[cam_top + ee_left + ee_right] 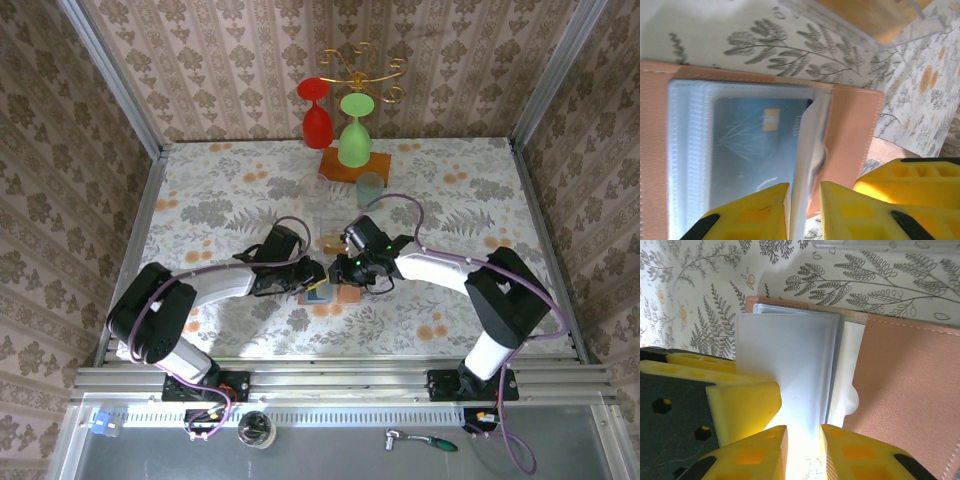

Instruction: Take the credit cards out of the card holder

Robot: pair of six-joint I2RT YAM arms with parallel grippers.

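1. Patterned wallpaper (pixel 200 60) closes in a worktop (pixel 220 200) covered in a floral cloth. At the far edge stands a wooden block (pixel 352 165), with a red glass (pixel 317 120) and a green glass (pixel 354 140) hanging bowl-down above it.
2. Both arms meet at the middle of the worktop, over the card holder (pixel 345 294), which lies open and flat with its tan leather panel beside a stack of clear sleeves.
3. One teal-blue credit card (pixel 755 145) with a gold chip sits inside the top sleeve.
4. A sleeve leaf (pixel 785 355) stands up from the holder.
5. The left tool (pixel 805 187) has its yellow fingers a narrow gap apart with the leaf's edge between them; I cannot tell whether they pinch it.
6. The right tool (pixel 804 429) is set likewise on the leaf, its grip equally unclear.
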